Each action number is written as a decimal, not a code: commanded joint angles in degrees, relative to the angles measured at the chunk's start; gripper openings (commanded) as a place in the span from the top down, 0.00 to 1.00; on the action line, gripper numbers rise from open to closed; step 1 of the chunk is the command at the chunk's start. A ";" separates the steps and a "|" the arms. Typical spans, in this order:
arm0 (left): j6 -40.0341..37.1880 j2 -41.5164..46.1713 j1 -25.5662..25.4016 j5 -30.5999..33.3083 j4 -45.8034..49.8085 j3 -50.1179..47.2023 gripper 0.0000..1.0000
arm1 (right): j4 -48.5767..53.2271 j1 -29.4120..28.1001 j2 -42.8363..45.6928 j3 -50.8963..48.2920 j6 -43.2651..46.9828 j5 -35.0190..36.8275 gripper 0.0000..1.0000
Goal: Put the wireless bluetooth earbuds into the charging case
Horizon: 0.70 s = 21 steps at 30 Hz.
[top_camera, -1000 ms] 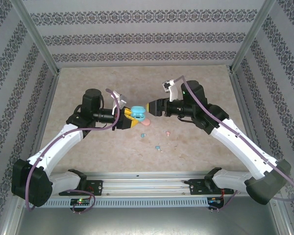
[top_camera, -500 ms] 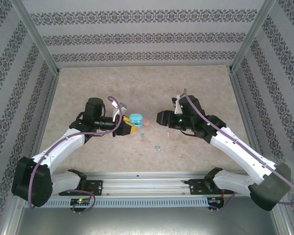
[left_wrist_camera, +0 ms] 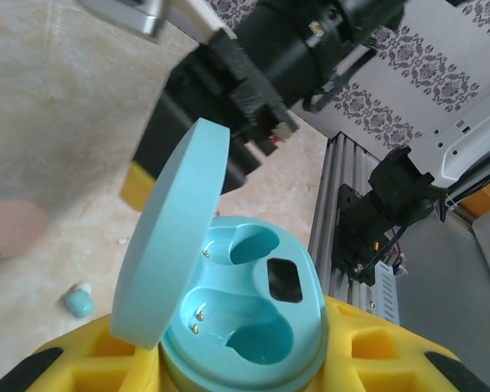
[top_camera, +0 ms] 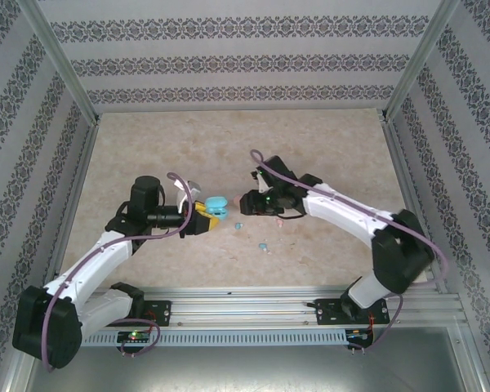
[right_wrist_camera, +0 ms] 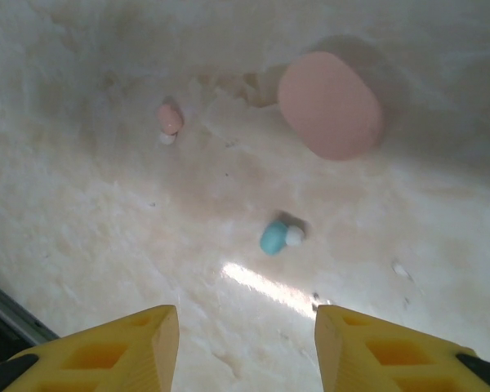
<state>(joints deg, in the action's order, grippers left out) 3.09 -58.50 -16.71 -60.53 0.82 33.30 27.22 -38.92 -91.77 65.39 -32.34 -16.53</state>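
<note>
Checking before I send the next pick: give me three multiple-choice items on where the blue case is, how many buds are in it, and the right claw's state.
1. Where is the blue case?
A) in the left claw
B) set down loose
C) dropped off the edge

2. How many buds sit in its wells?
A) none
B) one
C) two

3. The right claw is:
A) shut on a bud
B) open and empty
C) shut on a case

Answers: 1 A, the yellow fingers clamp its base. 2 A, both wells are bare under the raised lid. 3 B, its fingers stand apart above a blue bud lying on the table.
</note>
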 commanded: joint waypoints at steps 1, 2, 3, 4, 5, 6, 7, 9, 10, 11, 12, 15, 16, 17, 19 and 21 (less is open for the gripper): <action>1.03 2.51 0.95 0.73 -0.87 -1.44 1.00 | 3.22 -0.96 -6.28 5.72 8.82 -2.58 0.53; 1.06 3.15 1.03 0.97 -0.75 -1.95 1.00 | 5.16 -1.07 -8.74 7.77 9.21 -2.95 0.53; 1.19 3.75 1.10 1.16 -0.49 -2.29 1.00 | 7.36 -1.19 -11.08 9.84 8.86 -3.18 0.54; 1.16 4.20 1.21 1.42 -0.19 -2.52 1.00 | 8.94 -1.35 -12.78 11.23 7.86 -3.06 0.55; 1.08 4.85 1.20 1.77 0.25 -2.79 1.00 | 10.05 -1.64 -14.28 12.46 6.37 -2.71 0.56; 0.89 5.46 1.28 2.16 0.99 -3.05 1.00 | 10.11 -2.05 -15.11 12.78 4.15 -1.98 0.56; 0.63 5.95 1.34 2.57 1.55 -3.27 1.00 | 9.66 -2.57 -15.36 12.48 2.02 -1.19 0.56; 0.18 7.10 1.42 3.37 2.39 -3.66 1.00 | 7.85 -4.10 -15.37 11.25 -2.32 0.81 0.57; 0.11 7.51 1.42 3.67 2.59 -3.86 1.00 | 7.81 -4.91 -15.44 11.08 -3.73 1.90 0.58; -0.01 7.89 1.48 3.86 2.63 -3.94 1.00 | 8.14 -5.73 -15.73 11.31 -5.04 3.68 0.59; -0.02 8.07 1.45 4.00 2.67 -4.15 1.00 | 8.63 -6.59 -16.25 11.76 -5.97 4.96 0.60; -0.27 8.19 1.46 3.97 3.02 -4.17 1.00 | 10.33 -7.91 -18.16 13.44 -8.70 6.73 0.61; -0.43 8.14 1.45 4.01 3.20 -4.12 1.00 | 10.56 -8.23 -18.67 13.82 -9.33 6.98 0.61; -0.61 8.15 1.43 4.01 3.29 -4.12 1.00 | 10.67 -8.64 -19.09 14.09 -9.91 7.60 0.61; -0.97 8.19 1.53 4.06 3.73 -4.04 1.00 | 10.49 -9.62 -19.65 14.42 -11.00 8.68 0.61; -1.16 8.30 1.59 4.19 3.77 -4.25 1.00 | 9.45 -10.24 -20.11 14.51 -11.49 8.74 0.60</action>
<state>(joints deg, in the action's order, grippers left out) 3.27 -51.11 -15.99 -56.51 3.42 29.58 35.66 -48.27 -110.69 78.28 -40.75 -10.83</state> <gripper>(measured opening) 0.288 0.400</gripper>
